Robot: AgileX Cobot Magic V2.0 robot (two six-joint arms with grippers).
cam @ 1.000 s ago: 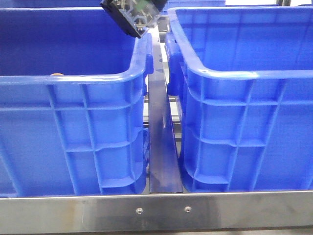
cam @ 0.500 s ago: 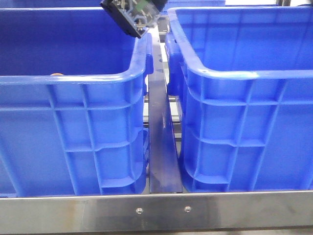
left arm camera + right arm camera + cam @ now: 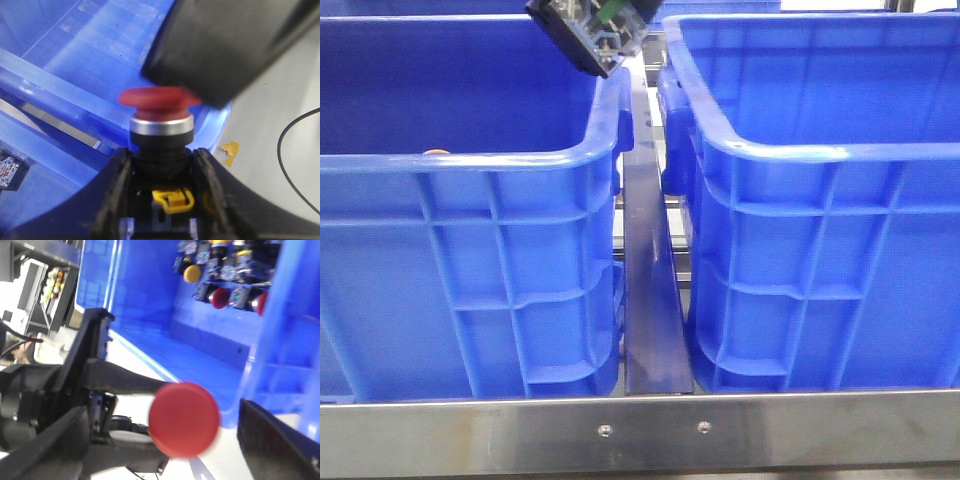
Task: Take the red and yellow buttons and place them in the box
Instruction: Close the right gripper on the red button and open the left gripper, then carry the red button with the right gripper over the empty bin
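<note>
Red button [image 3: 160, 97] sits clamped between the left gripper's [image 3: 161, 172] fingers [image 3: 117, 185], which close snug on its black body under the silver collar [image 3: 161, 125]. Its long axis runs across the fingers, domed cap pointing out to the side. From the right wrist view that same cap [image 3: 184, 419] faces the camera almost square on, so it points toward the right arm. Right gripper's [image 3: 165, 440] fingers [image 3: 280, 442] are spread wide, holding nothing. Behind, a blue box [image 3: 280, 360] has more red and yellow buttons [image 3: 220, 297] piled at its far end. Up front, two blue boxes stand side by side, left [image 3: 470, 250] and right [image 3: 820, 250].
</note>
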